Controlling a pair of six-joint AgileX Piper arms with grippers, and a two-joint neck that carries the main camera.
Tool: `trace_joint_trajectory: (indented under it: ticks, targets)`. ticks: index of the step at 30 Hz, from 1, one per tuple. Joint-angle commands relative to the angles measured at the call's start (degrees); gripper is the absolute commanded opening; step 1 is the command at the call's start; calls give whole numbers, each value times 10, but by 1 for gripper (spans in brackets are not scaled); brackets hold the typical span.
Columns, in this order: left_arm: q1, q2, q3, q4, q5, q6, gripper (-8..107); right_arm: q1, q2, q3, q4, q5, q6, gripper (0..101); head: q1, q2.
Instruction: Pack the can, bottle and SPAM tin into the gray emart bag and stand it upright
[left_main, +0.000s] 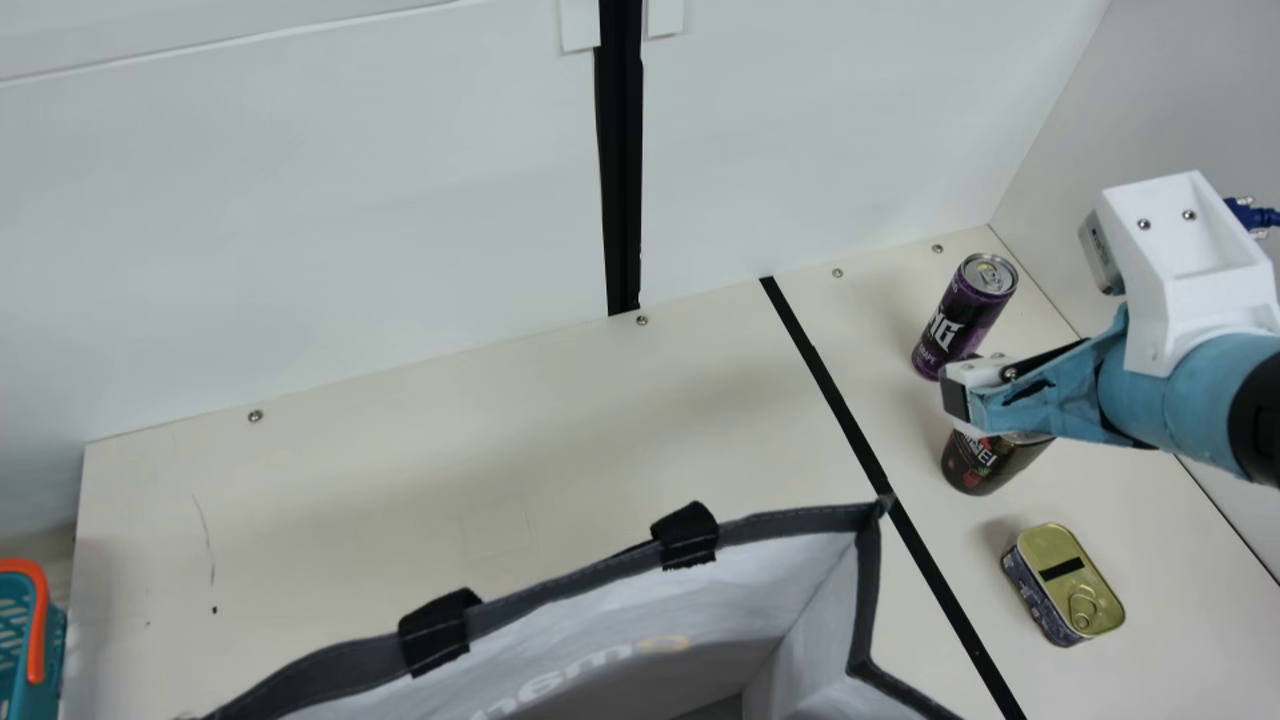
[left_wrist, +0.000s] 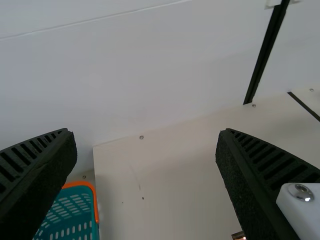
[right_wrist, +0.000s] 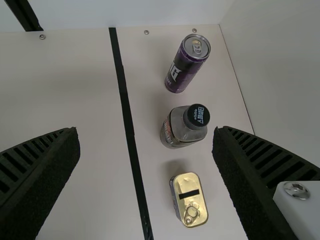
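1. Can (left_main: 965, 315): stands upright by the far right corner of the surface (left_main: 350, 510). Its sides are exposed, which should suit a grip around the body.
2. Bottle (right_wrist: 175, 131): upright, cap up, along the right edge, nearer the near edge than the can. A little room separates the two, presumably so each can be lifted without knocking the other.
3. SPAM tin (left_main: 1065, 585): farther toward the near edge, ring-pull lid up. Low profile; a pick would likely need a deeper descent and a grip across its sides.
4. Gray emart bag (left_main: 790, 524): toward the near edge, mouth spread and facing up, evidently to receive the goods. Its base is out of sight, so its footing cannot be confirmed.
5. Right pincer (right_wrist: 145, 131): open and empty, above the bottle area, apparently positioned for a first pick.
6. Left pincer (left_wrist: 145, 131): open, nothing between its fingers; it is not gripping the bag.
7. Finding: packing appears not yet begun for all three goods. Risk noted: a low carry may catch the rim and fold the mouth.
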Motion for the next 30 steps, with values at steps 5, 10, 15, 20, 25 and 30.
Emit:
trace_joint_trajectory:
  ticks: [5,10,15,20,25,30]
  targets:
    - [-1,22,-35,-49,6,51,90,0,0,0,0,0,0,95,-13,0]
    - [-6,41,-62,-81,11,88,90,0,0,0,0,0,0,95,-13,0]
    - [-20,59,-85,-105,17,118,90,0,0,0,0,0,0,95,-13,0]
    - [-36,76,-106,-130,26,144,90,0,0,0,0,0,0,95,-13,0]
    - [-57,92,-125,-152,42,175,90,0,0,0,0,0,0,95,-13,0]
    - [-86,102,-122,-166,43,203,90,0,0,0,0,0,0,95,-13,0]
